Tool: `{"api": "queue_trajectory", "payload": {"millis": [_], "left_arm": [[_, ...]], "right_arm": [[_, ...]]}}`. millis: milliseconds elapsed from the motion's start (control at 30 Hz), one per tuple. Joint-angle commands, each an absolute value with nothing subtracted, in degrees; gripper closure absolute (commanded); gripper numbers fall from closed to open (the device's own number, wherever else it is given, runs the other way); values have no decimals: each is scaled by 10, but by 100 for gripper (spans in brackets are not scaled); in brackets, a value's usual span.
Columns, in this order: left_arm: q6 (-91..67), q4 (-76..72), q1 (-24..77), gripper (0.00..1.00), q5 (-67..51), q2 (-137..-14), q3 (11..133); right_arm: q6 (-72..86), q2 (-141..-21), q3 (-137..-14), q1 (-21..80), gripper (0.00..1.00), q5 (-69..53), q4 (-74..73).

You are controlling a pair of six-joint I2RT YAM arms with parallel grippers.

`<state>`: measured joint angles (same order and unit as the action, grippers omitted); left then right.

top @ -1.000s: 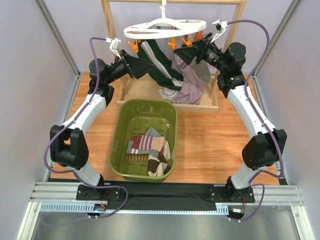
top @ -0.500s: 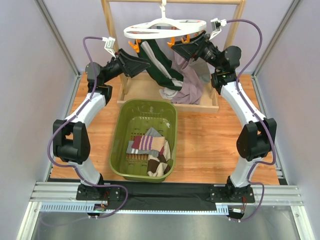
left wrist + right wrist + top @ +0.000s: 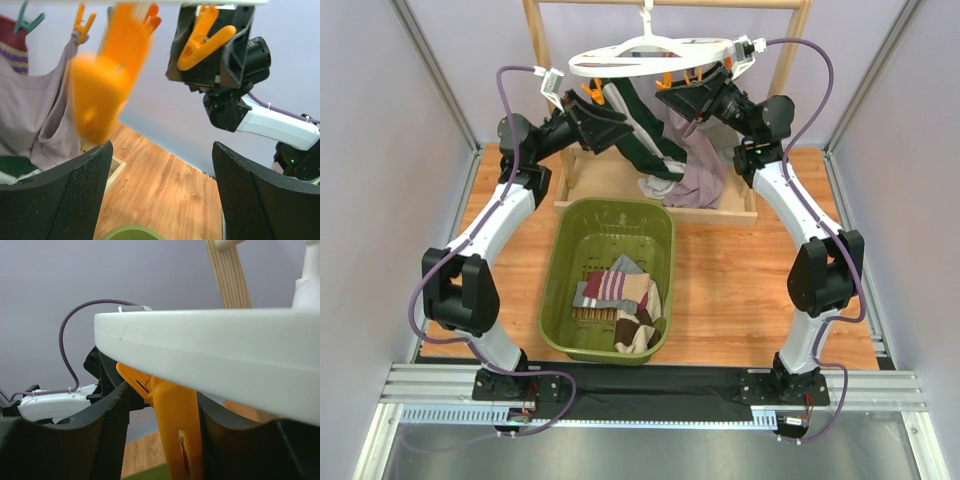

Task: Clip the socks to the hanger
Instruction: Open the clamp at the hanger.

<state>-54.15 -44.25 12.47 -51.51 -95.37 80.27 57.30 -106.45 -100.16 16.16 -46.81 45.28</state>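
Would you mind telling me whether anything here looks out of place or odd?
Nothing damaged or spilled. The dark green sock and lilac-grey sock clipped to the hanger reach down and bunch on the wooden rack's base instead of hanging free.

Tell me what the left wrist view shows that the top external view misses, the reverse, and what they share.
Only the left wrist: a teal clip and an orange clip between the right gripper's fingers. Only the top external: the loose socks in the green basket, and the left arm. Both: the hung lilac-grey sock and the wooden floor.
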Motion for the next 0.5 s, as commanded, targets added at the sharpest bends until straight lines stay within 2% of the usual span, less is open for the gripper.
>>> {"api": "queue_trajectory", "payload": {"millis": [0, 33, 100, 133, 333, 467], "left_arm": [[-456, -389, 153, 13, -497, -932, 877], [-451, -356, 154, 12, -491, -932, 895], [-448, -335, 154, 12, -480, -933, 912], [-446, -322, 154, 12, -480, -939, 935], [-458, -251, 156, 11, -464, -989, 1035], [-401, -186, 175, 5, -451, -1010, 1087]], "right_arm": [[592, -1060, -1012, 163, 55, -472, 493], [592, -1056, -1012, 163, 63, -472, 491], [588, -1052, -1012, 163, 66, -472, 482], [587, -1049, -1009, 163, 72, -472, 482], [579, -1041, -1015, 162, 92, -471, 451], [570, -1027, -1011, 153, 100, -478, 422]]}}
